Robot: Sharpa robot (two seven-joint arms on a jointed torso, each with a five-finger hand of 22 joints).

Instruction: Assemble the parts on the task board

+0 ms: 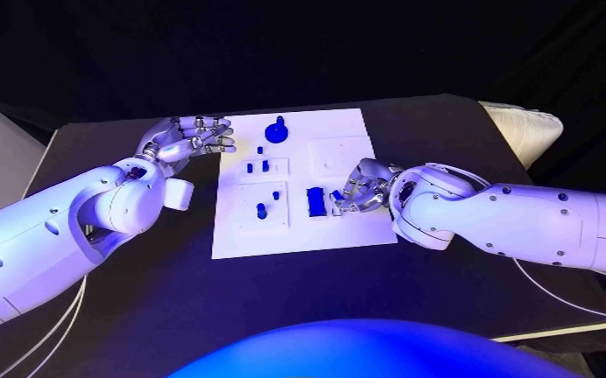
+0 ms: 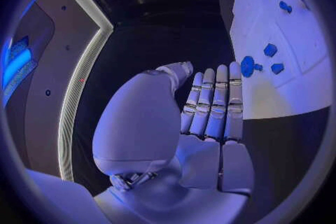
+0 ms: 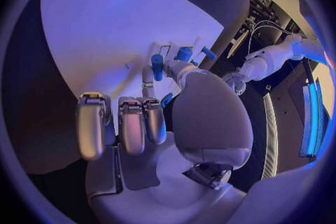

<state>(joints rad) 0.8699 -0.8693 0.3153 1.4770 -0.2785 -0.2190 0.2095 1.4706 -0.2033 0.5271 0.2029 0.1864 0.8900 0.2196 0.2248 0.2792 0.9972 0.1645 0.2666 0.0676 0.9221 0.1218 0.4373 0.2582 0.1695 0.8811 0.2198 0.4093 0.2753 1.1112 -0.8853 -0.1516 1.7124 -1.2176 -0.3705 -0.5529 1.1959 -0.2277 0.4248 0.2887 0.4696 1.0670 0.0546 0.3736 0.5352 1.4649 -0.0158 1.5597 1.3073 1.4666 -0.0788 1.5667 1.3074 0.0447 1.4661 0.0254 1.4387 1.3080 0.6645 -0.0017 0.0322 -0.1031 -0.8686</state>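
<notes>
**Task board mid-table, a robot hand at each side**

Task board (image 1: 303,220), a white plate, lies in the middle of the black table (image 1: 417,299), with small blue parts on it. Nearest on the plate, a blue rectangular block (image 1: 316,201) stands close to the right robot hand (image 1: 360,190), whose white arm comes in from the right edge of the head view. That hand rests over the board's right half with its fingers curled toward the block; whether it actually pinches a part cannot be told from above. The right wrist view looks past the palm: its fingers (image 3: 133,123) bend inward over the white plate, and a short blue peg (image 3: 157,66) and other blue pieces sit just by the thumb tip, touching or nearly so.

Farther along, a small blue peg (image 1: 262,211) and a pair of little blue pieces (image 1: 257,167) sit on the board's left half. At the far end lies a round blue knob (image 1: 277,130).

The left robot hand (image 1: 189,142) hangs just beside the board's far left edge, off the plate, holding nothing. The left wrist view shows its fingers (image 2: 213,106) straight and side by side, released, with the round knob just beyond the fingertips.
</notes>
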